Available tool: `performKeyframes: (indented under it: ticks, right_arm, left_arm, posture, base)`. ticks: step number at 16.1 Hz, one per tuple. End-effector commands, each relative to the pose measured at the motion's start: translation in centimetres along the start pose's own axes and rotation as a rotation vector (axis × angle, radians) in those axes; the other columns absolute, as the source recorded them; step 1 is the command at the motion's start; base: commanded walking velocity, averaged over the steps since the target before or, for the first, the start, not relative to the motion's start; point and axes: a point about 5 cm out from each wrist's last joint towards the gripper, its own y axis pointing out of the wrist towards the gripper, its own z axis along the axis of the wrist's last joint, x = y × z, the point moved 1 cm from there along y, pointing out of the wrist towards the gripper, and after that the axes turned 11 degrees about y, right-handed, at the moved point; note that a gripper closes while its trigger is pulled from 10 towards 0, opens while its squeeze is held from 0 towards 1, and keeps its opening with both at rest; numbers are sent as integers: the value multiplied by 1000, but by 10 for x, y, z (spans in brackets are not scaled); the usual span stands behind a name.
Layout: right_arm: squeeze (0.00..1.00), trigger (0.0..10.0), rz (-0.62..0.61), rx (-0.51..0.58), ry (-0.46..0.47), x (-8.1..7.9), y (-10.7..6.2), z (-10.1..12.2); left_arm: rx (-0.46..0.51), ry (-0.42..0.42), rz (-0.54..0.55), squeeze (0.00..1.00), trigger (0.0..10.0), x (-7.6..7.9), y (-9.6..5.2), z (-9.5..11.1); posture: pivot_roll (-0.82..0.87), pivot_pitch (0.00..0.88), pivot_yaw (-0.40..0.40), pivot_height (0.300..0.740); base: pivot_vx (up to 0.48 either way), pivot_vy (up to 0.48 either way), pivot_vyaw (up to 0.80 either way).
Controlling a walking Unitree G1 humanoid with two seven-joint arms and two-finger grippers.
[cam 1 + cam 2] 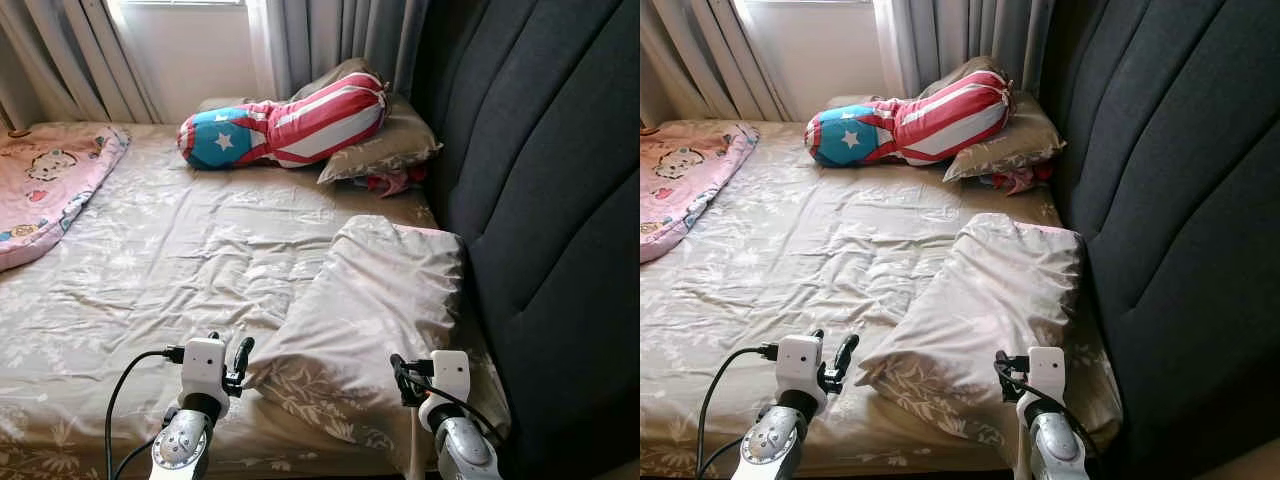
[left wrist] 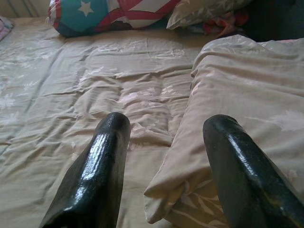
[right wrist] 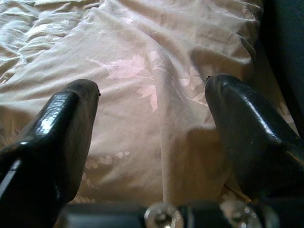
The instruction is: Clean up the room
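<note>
Bed lay before me under a wrinkled beige sheet printed with pale leaves, bordered on my right by a dark grey padded headboard. Against that headboard rested a soft, creased pillow in the same leafy fabric, its near corner hanging just ahead of my arms. Far up the bed, a plump cylindrical bolster in red and white stripes, with a white star on a teal end, leaned on a second beige pillow, and a bit of red cloth poked out beneath that one. A pink blanket with cartoon prints covered the far left corner below grey curtains. My left gripper hovered at the pillow's near left corner, its glossy black fingers spread wide and empty. My right gripper hung low over the pillow's near end, fingers likewise wide apart, holding nothing.
</note>
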Motion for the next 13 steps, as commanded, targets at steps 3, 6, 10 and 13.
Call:
performKeyframes:
  ticks: [3,6,10,13]
  right_arm:
    - [0,10000,-1,2,-4,0,1,1]
    - [0,10000,11,-29,-15,-2,2,-1]
    - [0,10000,6,3,5,-2,2,2]
    - [0,10000,8,1,2,-2,2,2]
  left_arm:
    - [-20,2,-18,0,10000,3,1,-2]
    - [-20,-1,-18,0,10000,3,1,-2]
    - [-20,0,-17,0,10000,3,1,-2]
    - [-23,-2,-15,0,10000,3,1,-2]
  posture:
    - [-1,0,-45,680]
    - [-2,0,-46,675]
    - [0,0,-47,661]
    - [-1,0,-48,661]
  base:
    - [0,0,0]
    - [0,0,0]
    - [0,0,0]
    - [0,0,0]
